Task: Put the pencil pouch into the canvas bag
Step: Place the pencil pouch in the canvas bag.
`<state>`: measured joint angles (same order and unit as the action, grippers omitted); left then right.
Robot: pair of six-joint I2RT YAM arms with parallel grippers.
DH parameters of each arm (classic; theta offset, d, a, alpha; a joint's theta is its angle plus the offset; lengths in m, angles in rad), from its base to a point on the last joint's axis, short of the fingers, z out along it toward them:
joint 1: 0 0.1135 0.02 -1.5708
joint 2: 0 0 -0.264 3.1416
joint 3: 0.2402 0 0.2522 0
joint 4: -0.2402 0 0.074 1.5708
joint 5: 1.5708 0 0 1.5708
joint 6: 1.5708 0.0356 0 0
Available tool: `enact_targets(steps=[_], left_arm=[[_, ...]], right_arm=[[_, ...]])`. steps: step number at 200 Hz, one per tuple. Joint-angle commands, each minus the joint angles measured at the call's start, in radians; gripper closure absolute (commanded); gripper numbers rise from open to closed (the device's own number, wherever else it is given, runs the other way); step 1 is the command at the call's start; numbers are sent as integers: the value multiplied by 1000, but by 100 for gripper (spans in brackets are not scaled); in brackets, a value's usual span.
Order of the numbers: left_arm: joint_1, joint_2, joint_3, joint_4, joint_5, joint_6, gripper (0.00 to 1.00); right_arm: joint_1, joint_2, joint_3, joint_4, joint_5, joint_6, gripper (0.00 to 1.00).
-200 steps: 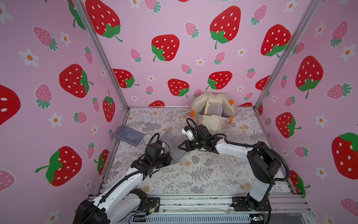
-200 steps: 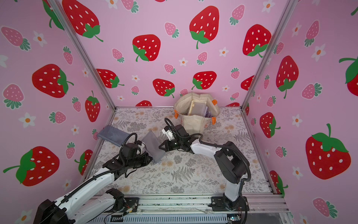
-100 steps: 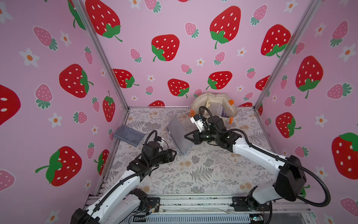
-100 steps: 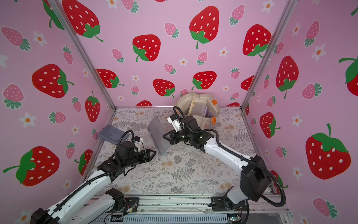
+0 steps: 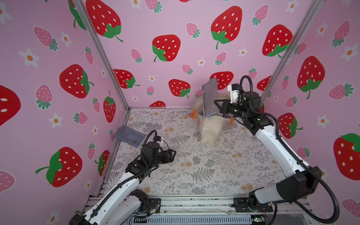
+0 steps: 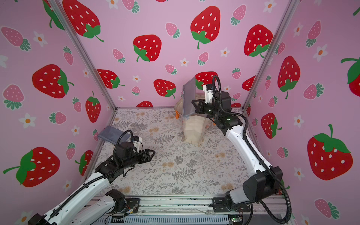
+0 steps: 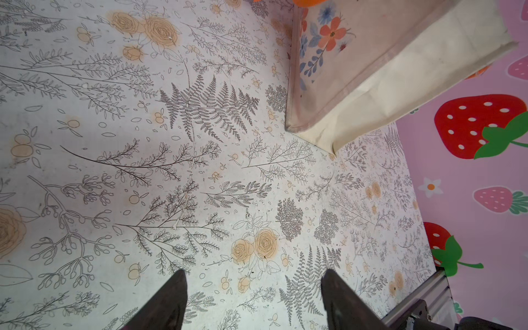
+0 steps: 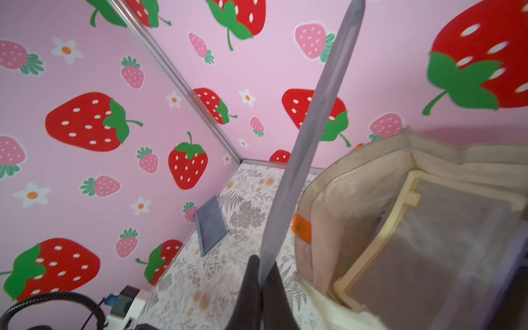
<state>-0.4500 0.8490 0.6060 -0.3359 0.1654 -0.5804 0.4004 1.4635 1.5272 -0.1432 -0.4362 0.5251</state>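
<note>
Right claw (image 5: 216, 106) pinches the pencil pouch (image 5: 210, 97) upright above the canvas bag (image 5: 211, 128); left claw (image 5: 173, 154) gapes empty. Thin edge grip: the pouch could snag the bag's floppy rim and slip.

The counter (image 5: 194, 167) is covered by a pale sheet printed with grey ferns, thin sprigs and faded orange roses, and it meets pink strawberry walls at the back and on both sides. A canvas bag (image 5: 211, 129) stands upright on it close to the back wall, with its cream base on the print and its mouth open upward. Well apart from the bag, over by the left wall, a grey pouch (image 5: 130, 136) lies flat on the counter. Its outer edge seems to touch the foot of that wall, though the angle makes this hard to tell.
</note>
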Motion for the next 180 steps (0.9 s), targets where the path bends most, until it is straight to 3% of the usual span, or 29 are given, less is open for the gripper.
enact_targets(steps=[1, 42, 124, 180], left_arm=[[1, 20, 44, 20, -5, 23, 24], [1, 25, 46, 24, -14, 29, 24], [2, 47, 50, 53, -8, 29, 24], [2, 67, 51, 70, -2, 24, 24]], right_arm=[[-48, 48, 79, 14, 24, 7, 100], [-113, 159, 119, 33, 51, 22, 100], [-120, 239, -87, 173, 50, 82, 100], [-87, 216, -205, 243, 23, 121, 100]])
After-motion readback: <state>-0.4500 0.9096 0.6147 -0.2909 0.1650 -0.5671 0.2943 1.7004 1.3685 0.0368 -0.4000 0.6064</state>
